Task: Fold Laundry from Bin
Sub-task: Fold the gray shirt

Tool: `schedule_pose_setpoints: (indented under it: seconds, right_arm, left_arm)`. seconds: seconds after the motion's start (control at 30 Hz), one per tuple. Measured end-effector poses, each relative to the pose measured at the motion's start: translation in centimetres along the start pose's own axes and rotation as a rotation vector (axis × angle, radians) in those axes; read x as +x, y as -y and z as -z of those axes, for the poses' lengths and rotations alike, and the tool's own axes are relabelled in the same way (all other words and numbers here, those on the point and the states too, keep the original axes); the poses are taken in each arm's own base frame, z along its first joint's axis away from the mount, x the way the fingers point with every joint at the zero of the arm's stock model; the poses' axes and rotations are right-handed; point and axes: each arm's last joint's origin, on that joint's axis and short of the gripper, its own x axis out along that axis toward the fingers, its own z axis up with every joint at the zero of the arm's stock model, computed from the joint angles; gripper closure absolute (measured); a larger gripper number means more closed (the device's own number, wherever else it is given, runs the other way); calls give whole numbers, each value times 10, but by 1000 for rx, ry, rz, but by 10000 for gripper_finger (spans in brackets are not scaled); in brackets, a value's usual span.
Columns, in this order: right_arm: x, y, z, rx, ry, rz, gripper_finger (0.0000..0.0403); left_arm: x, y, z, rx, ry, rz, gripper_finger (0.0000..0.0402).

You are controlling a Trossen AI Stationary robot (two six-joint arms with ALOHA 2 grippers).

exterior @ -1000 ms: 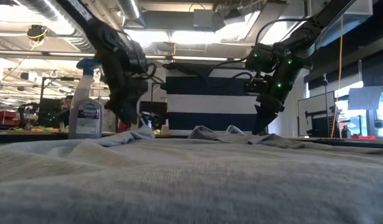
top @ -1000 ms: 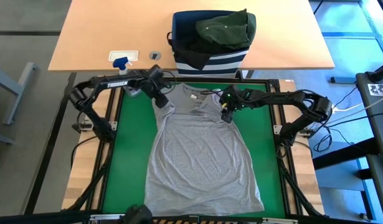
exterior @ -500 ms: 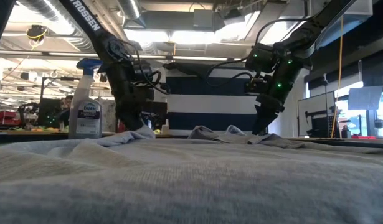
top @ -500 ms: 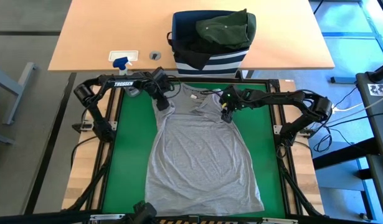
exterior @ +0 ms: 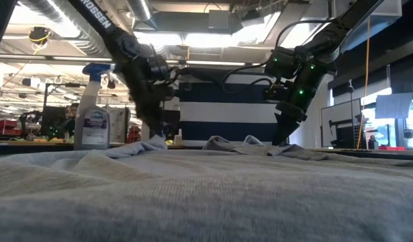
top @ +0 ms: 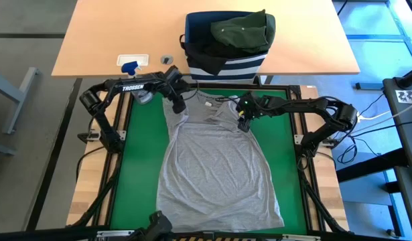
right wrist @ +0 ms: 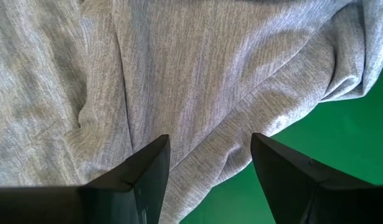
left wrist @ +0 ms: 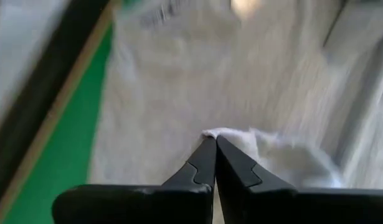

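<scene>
A light grey shirt (top: pixel 216 167) lies spread flat on the green mat, collar toward the far edge. My left gripper (top: pixel 178 106) is at the shirt's left shoulder beside the collar, shut on the cloth. My right gripper (top: pixel 244 126) stands open over the right shoulder, its fingers (right wrist: pixel 147 168) on either side of a crease in the shirt (right wrist: pixel 179 74). Whether their tips touch the cloth, I cannot tell. The navy striped bin (top: pixel 226 65) stands on the wooden table beyond the mat, a dark olive garment (top: pixel 242 30) heaped on top of it. My left gripper pinches a small raised fold of the shirt's left shoulder (left wrist: pixel 236 138) between its two fingertips (left wrist: pixel 203 155). The fingers slant down at it from the far left. The fold stands slightly up at the tips (exterior: pixel 152 138), and the rest of the shirt lies on the mat.
A clear spray bottle with a blue nozzle (top: pixel 129 65) stands at the far left corner of the mat, by the left arm. A white plate (top: pixel 133 59) and a small round grommet (top: pixel 167 60) lie on the wooden table. Black frame rails (top: pixel 125 120) border the mat.
My left gripper has slid toward the table's right along the shirt's shoulder, rolled at the wrist, and shut on the cloth there. The shirt stays flat. My right gripper has kept still.
</scene>
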Motion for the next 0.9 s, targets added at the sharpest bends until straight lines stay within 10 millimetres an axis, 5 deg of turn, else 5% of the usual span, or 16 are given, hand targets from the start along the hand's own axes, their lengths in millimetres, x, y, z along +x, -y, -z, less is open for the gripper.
schedule_pose_setpoints:
  seconds: [0.37, 0.9]
  right_arm:
    - [0, 0, 0, 0, -1, 0, 178]
    - [0, 0, 0, 0, 0, 0, 178]
  left_arm:
    - [-11, -3, -25, 39, 147, -29, 401]
    - [19, 10, -36, 65, 203, -22, 401]
